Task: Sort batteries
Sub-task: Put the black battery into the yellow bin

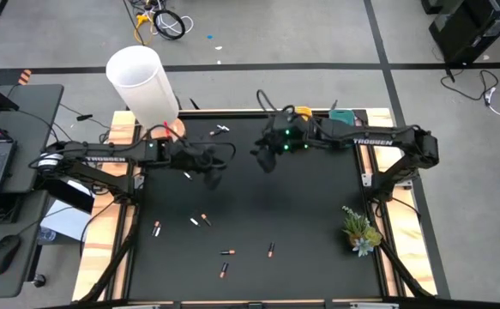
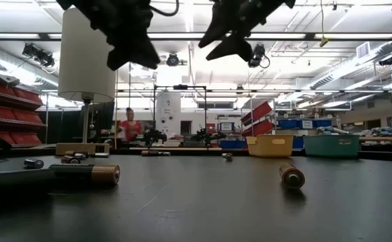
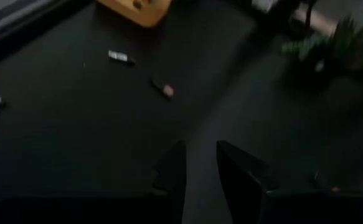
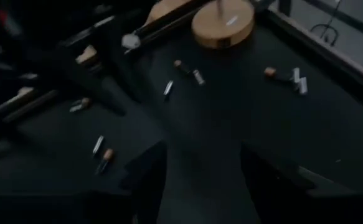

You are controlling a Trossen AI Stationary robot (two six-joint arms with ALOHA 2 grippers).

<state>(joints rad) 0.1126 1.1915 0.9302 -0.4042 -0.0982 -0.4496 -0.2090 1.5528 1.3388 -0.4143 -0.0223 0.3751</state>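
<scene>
Table comes first: a black top with wooden strips along its left and right edges, and it carries everything you are working with. Both arms reach in over its far half, the left arm from the left edge and the right arm from the right edge.

At the far left corner stands a lamp with a white shade. Against the far edge, towards the right, sit a yellow tray and a teal tray, side by side. From table height you see only their walls, and from above the right arm covers most of them, so you cannot tell what is in either. A small plant stands by the right edge.

Your left gripper hangs above the table left of centre, its fingers a narrow gap apart and grasping nothing. Your right gripper hangs just beside it, nearer the far edge, fingers spread wide and released, also empty. Neither touches the table.

The batteries all lie loose on the black top. Most are scattered over the near left part: a pair close together, two side by side towards the left edge, and three more nearer the near edge. Two others lie by the far edge near the lamp, and one lies below the left gripper. From table height, one with a copper end lies close at the near edge.
</scene>
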